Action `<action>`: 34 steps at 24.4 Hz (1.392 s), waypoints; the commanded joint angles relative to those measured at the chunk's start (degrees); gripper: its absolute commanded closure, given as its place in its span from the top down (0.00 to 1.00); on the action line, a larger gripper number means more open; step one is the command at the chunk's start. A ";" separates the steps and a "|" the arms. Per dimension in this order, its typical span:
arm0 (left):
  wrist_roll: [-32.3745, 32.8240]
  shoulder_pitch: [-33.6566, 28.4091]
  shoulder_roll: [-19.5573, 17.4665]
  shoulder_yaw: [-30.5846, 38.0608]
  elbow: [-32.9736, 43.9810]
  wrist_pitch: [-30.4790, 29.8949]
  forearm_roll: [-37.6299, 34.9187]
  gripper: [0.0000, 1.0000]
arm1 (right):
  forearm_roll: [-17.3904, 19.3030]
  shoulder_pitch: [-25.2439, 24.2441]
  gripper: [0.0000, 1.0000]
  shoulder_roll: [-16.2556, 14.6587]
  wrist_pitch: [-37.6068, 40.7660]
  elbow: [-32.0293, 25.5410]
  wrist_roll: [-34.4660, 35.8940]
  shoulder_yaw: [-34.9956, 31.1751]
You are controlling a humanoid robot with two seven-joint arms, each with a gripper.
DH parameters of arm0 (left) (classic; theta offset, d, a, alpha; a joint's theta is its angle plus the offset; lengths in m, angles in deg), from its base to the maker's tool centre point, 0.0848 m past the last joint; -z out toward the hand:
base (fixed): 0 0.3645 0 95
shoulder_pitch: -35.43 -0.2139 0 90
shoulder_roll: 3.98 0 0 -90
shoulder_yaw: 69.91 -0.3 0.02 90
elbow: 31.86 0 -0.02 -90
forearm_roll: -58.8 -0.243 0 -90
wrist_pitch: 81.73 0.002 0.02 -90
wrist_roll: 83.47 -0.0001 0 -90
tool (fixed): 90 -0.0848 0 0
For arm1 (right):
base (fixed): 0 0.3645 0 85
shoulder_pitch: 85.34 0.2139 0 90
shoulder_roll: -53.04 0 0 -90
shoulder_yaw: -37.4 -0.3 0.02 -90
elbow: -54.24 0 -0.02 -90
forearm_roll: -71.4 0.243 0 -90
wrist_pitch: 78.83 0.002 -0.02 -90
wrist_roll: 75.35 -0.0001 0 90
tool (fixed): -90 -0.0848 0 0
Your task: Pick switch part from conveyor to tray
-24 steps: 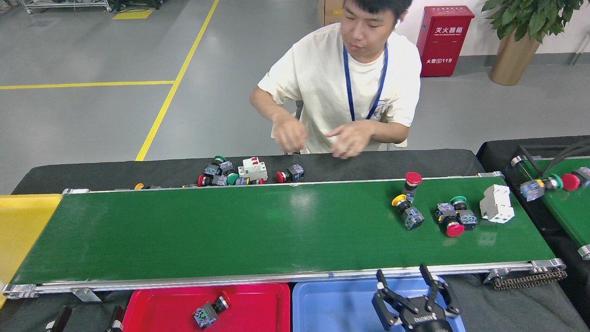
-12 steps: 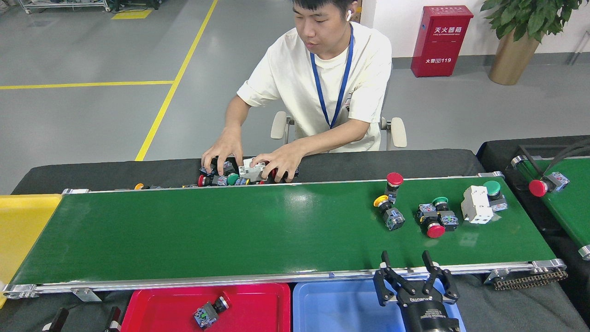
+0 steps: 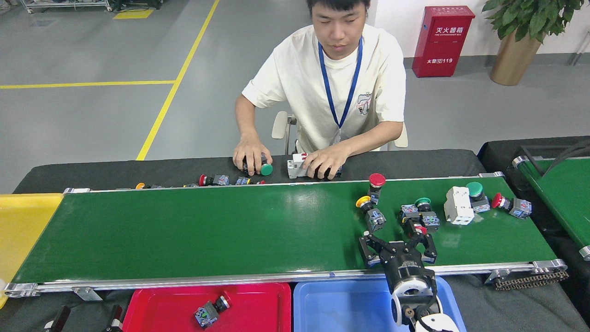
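Glossy green conveyor [image 3: 230, 230], grey floor [image 3: 92, 115], yellow lines [image 3: 175, 87]

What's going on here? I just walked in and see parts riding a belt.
The right pincer reaches open over the conveyor, just short of a cluster of switch parts, gripping nothing. A person across the belt handles more parts on the black table. One switch part lies in the red tray; the blue tray shows none.
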 commanded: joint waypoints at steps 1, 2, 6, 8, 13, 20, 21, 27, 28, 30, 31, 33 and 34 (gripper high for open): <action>-0.40 0.32 -0.01 0.06 0.66 0.12 -0.02 1.00 | 0.13 3.03 0.95 1.11 0.36 2.71 0.16 0.02; -0.40 0.41 -0.01 -0.02 0.66 0.12 -0.11 1.00 | 0.13 4.43 0.94 1.72 0.45 4.56 0.24 0.02; -0.40 0.49 -0.01 -0.02 0.66 0.12 -0.11 1.00 | 0.04 6.72 0.58 2.16 0.80 6.67 -0.02 2.30; -0.40 0.49 -0.01 -0.02 0.66 0.12 -0.19 1.00 | 0.04 6.81 0.57 2.08 1.07 6.76 -0.37 4.59; -0.40 0.58 -0.01 -0.02 0.66 0.12 -0.19 1.00 | -0.14 7.60 0.43 2.60 3.35 9.66 -0.46 5.73; -0.40 -0.03 0.16 0.59 0.66 0.21 -0.19 1.00 | -0.40 6.81 0.04 4.18 7.22 3.42 -0.28 11.52; -0.40 -0.12 0.16 0.59 0.66 0.21 -0.19 1.00 | -0.40 5.75 0.04 4.18 7.57 0.52 -0.28 14.78; -0.40 -0.03 0.16 0.59 0.66 0.21 -0.11 1.00 | -0.66 1.71 0.42 4.62 8.01 -9.24 -0.19 38.86; -0.40 -0.03 0.16 0.59 0.66 0.21 -0.11 1.00 | -0.66 1.71 0.62 5.24 7.92 -9.24 -0.11 41.15; -0.40 0.23 0.16 0.50 0.66 0.21 -0.11 1.00 | -0.66 1.53 0.82 5.59 7.75 -8.98 0.07 43.70; -0.40 0.32 0.16 0.33 0.66 0.12 -0.11 1.00 | -0.58 1.53 0.87 5.59 7.66 -8.98 0.07 43.70; -0.40 0.32 0.16 0.33 0.66 0.12 -0.11 1.00 | -0.31 1.18 0.93 5.59 7.57 -9.07 0.07 43.35; -0.40 0.23 0.16 0.33 0.66 0.12 -0.11 1.00 | -0.31 0.74 0.95 5.59 7.57 -9.24 0.07 42.73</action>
